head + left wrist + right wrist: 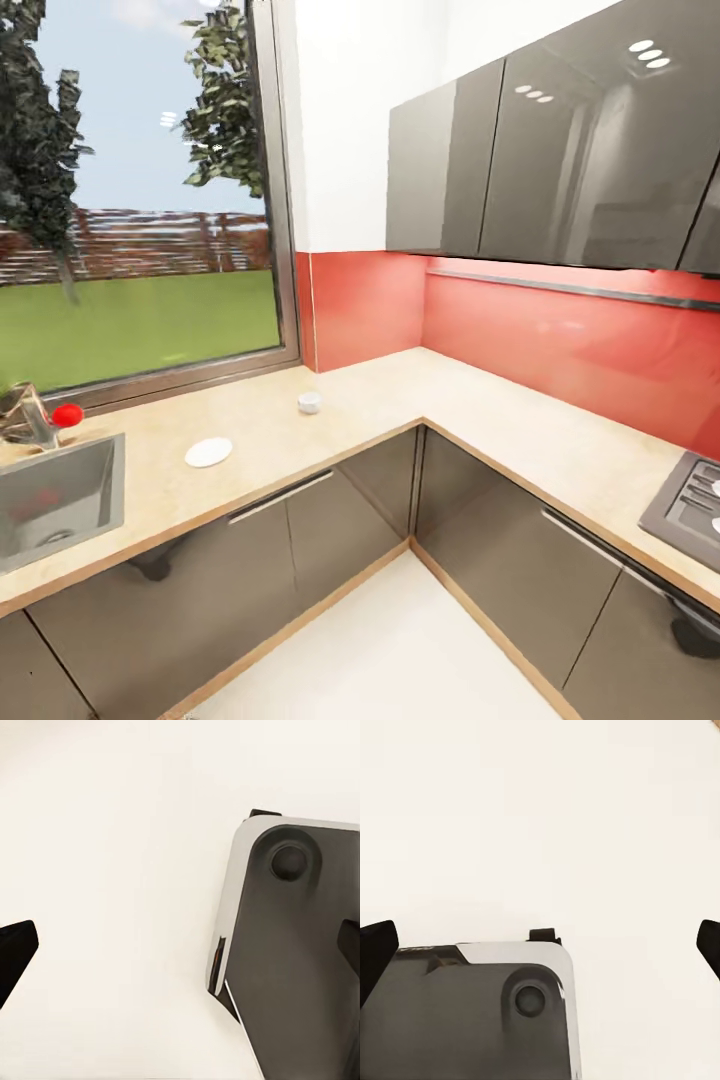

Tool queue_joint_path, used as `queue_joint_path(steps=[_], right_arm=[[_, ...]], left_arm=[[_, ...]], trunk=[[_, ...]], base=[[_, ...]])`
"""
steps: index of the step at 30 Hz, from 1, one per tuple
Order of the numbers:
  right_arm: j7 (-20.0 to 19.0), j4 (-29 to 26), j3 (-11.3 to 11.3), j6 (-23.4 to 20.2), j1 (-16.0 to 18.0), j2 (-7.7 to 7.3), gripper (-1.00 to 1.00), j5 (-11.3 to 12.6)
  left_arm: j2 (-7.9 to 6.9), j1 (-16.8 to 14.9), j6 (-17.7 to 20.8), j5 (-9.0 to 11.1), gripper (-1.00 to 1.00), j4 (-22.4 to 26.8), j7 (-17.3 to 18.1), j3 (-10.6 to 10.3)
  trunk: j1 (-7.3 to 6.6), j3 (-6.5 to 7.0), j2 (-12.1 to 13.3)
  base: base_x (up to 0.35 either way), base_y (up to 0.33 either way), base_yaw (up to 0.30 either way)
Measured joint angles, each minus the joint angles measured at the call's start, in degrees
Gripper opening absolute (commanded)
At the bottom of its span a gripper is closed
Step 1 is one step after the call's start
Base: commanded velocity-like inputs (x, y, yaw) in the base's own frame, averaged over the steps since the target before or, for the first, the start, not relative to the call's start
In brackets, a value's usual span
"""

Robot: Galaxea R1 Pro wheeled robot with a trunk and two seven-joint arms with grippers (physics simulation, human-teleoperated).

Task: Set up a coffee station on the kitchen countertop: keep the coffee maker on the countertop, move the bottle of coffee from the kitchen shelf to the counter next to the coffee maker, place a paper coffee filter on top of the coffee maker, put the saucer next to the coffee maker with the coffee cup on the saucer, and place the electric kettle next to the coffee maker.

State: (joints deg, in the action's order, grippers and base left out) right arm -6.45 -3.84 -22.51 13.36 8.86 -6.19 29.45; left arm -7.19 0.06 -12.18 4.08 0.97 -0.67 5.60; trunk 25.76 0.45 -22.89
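Observation:
The kitchen countertop (480, 420) wraps an L-shaped corner in light wood over dark grey cabinet fronts. The flat white saucer (208, 452) lies on it to the right of the sink. The small white coffee cup (309, 402) stands apart from it, farther back toward the corner. The coffee maker, bottle of coffee, paper coffee filter, electric kettle and kitchen shelf are out of view. My left gripper (184, 949) is open over pale floor and the edge of my grey base. My right gripper (542, 949) is open too, nothing between its fingers.
A steel sink (60, 500) with a tap and a red knob (67, 414) sits at the left under a large window. A hob (690, 505) is set in the counter at the right. Glossy dark wall cabinets (560, 170) hang above a red backsplash. White floor lies before the cabinets.

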Motion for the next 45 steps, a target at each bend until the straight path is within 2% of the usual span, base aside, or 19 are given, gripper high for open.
queue_joint_path(steps=[21, 35, 45], right_arm=[[0.00, 0.00, 0.00, 0.00, 0.00, -0.02, 1.00, 0.00], [-0.01, -0.01, -0.01, -0.01, 0.00, 0.05, 1.00, 0.00], [0.00, 0.00, -0.02, 0.01, 0.00, 0.05, 1.00, 0.00]], left_arm=[[-0.03, 0.01, -0.08, 0.02, 1.00, 0.00, 0.00, 0.00], [0.00, 0.02, -0.04, 0.02, 1.00, -0.01, -0.01, -0.09], [0.06, 0.02, 0.06, -0.02, 1.00, -0.01, 0.09, -0.09]], trunk=[[0.00, 0.01, 0.00], [0.00, 0.51, 0.00], [-0.02, 0.87, -0.01]], base=[[0.000, 0.000, 0.278], [0.000, 0.000, 0.276], [0.211, -0.146, 0.276]])
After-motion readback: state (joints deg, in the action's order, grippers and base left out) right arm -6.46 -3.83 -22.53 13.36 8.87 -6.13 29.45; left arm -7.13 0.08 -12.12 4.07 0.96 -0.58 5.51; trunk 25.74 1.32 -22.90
